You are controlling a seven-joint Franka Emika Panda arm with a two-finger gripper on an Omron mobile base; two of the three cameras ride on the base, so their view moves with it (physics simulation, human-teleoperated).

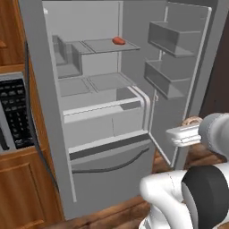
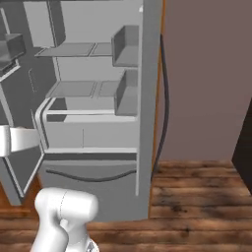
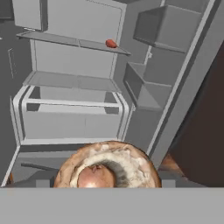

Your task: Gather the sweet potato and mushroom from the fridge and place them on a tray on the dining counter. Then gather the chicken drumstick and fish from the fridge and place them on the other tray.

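Closest to the hand camera sits the mushroom (image 3: 108,168), a round brown cap turned underside up, with a pale, flecked ring around a pinkish stem stub. It fills the space where the gripper's tips would show, so the gripper (image 1: 191,123) has its jaws spread wide around the cap and is holding it. From the left base view only a tan sliver of the mushroom peeks above the white hand, which sits level in front of the open right door of the fridge (image 1: 44,116).

The arm rises from a white rounded base with a dark joint, bends at a grey elbow, and reaches leftward toward the fridge opening, roughly level with the crisper drawer.

The fridge stands with its doors swung open, all smooth grey steel-look panels. Low down is a wide freezer drawer (image 1: 112,167) with a dark curved bar handle. Above it a pale drawer (image 1: 105,120) with a rounded white rim stands empty as far as can be seen. The middle shelf above is bare. On the upper shelf (image 1: 100,46), toward its right end, lies a small reddish-orange sweet potato (image 1: 118,40), oval and smooth, well apart from the gripper. The two boxy bins (image 1: 167,58) on the right door hold nothing visible.

Left of the fridge, wood cabinets frame a microwave (image 1: 13,114) with a dark keypad. The floor (image 2: 197,197) is brown wood planks
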